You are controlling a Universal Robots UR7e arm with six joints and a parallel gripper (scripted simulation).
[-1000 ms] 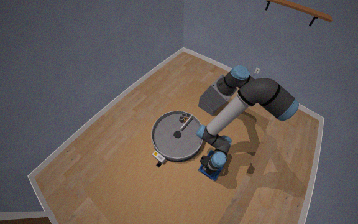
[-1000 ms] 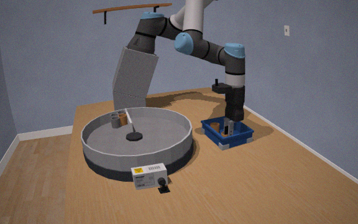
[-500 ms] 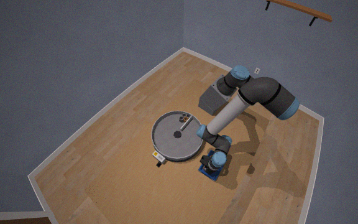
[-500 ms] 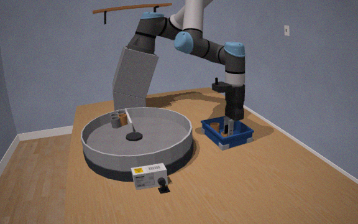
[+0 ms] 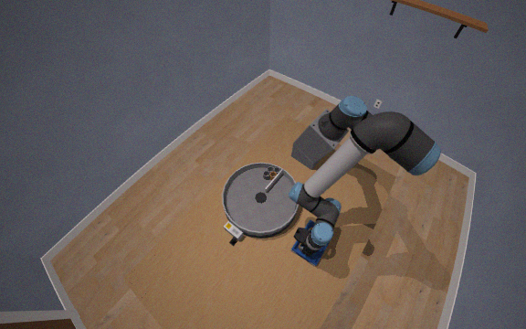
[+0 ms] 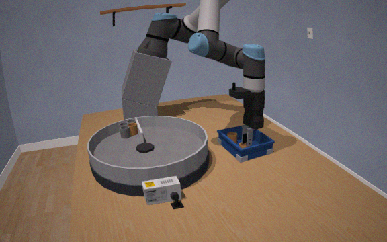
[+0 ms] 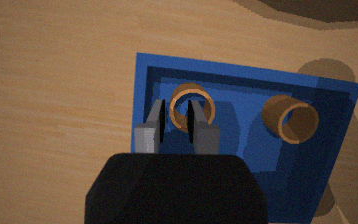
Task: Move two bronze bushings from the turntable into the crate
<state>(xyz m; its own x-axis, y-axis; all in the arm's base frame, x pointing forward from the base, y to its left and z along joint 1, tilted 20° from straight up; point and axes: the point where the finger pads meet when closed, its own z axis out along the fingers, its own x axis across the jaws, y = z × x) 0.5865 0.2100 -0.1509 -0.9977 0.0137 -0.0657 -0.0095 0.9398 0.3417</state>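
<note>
My gripper (image 6: 246,139) (image 7: 176,112) is partly open and points down over the blue crate (image 5: 316,261) (image 6: 256,152) (image 7: 240,72). One bronze bushing (image 6: 243,144) (image 7: 186,89) stands in the crate just below the fingertips, not clamped. In the wrist view the right finger overlaps its opening. A second bronze bushing (image 6: 232,137) (image 7: 274,112) stands in the crate, apart from the fingers. On the turntable (image 5: 249,217) (image 6: 177,141), another bronze bushing (image 5: 272,175) (image 6: 132,130) stands in a tight cluster with several grey bushings (image 6: 124,132).
A pale bar (image 5: 274,180) (image 6: 140,130) runs from the turntable's hub to its wall, beside the cluster. The turntable has a raised wall. A white box (image 5: 233,229) (image 6: 161,191) and a small black stand (image 5: 234,241) (image 6: 177,204) are at its front edge. The crate has low walls.
</note>
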